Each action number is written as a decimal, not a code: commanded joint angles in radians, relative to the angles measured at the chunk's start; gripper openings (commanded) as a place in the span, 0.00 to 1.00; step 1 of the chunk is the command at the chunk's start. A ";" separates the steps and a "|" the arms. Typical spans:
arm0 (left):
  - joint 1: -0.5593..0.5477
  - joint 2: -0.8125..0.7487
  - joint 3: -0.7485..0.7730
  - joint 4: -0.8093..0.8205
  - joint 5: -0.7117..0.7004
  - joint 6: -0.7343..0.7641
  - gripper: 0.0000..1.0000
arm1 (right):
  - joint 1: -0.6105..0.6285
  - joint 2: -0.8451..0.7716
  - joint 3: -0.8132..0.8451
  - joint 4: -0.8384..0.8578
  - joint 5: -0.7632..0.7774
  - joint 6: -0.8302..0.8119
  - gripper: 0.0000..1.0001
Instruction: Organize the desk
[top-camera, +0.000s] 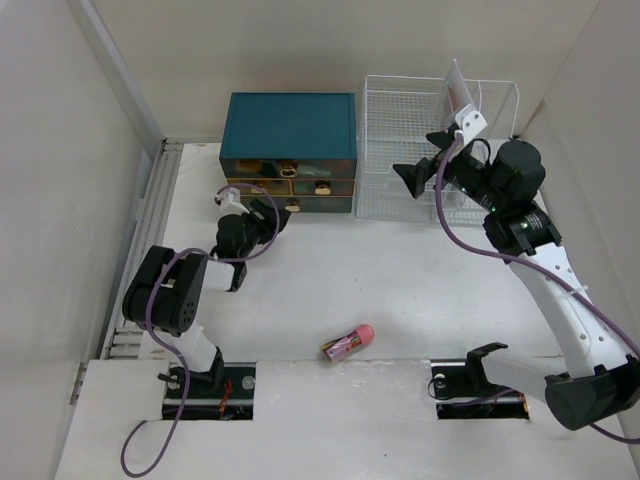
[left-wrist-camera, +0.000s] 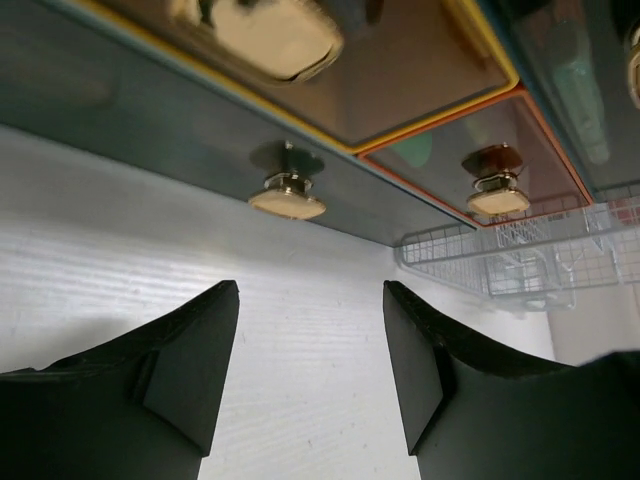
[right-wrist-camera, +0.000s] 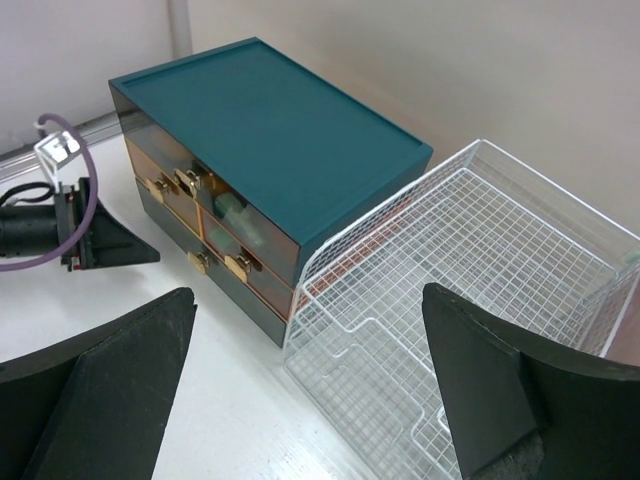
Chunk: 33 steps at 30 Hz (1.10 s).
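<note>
The desk (top-camera: 400, 290) is a large, flat, matte white rectangle. It fills the floor of the pale-walled booth, running from the arm bases at the near edge to the back wall. Its surface shows a faint fine grain in the left wrist view.

Close to the near edge, between the two bases, a small cylinder with a pink end and a dark reddish body (top-camera: 347, 343) lies on its side.

Farther in, the left arm is folded at the elbow and reaches low and forward. The left gripper (left-wrist-camera: 310, 300) hangs just above the white top, its fingers partly spread with nothing between them. They point at the flat brass knob (left-wrist-camera: 287, 200) of the bottom drawer, near it but apart.

That drawer belongs to a teal box with tinted see-through drawer fronts (top-camera: 290, 125), which stands on the desk by the back wall.

The right arm rises from its base at the right and stretches up and forward. The right gripper (top-camera: 425, 157) is held high over the front of a white wire rack (top-camera: 440, 110), which stands just right of the box. Its fingers are spread wide and empty.
</note>
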 joint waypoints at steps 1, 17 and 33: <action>-0.024 0.007 -0.070 0.225 -0.102 -0.112 0.56 | -0.005 -0.010 -0.003 0.055 -0.019 0.012 1.00; -0.054 0.204 -0.010 0.419 -0.169 -0.221 0.56 | -0.005 -0.010 -0.012 0.064 -0.019 0.003 1.00; -0.054 0.332 0.120 0.419 -0.209 -0.282 0.57 | -0.005 -0.001 -0.012 0.064 -0.019 -0.007 1.00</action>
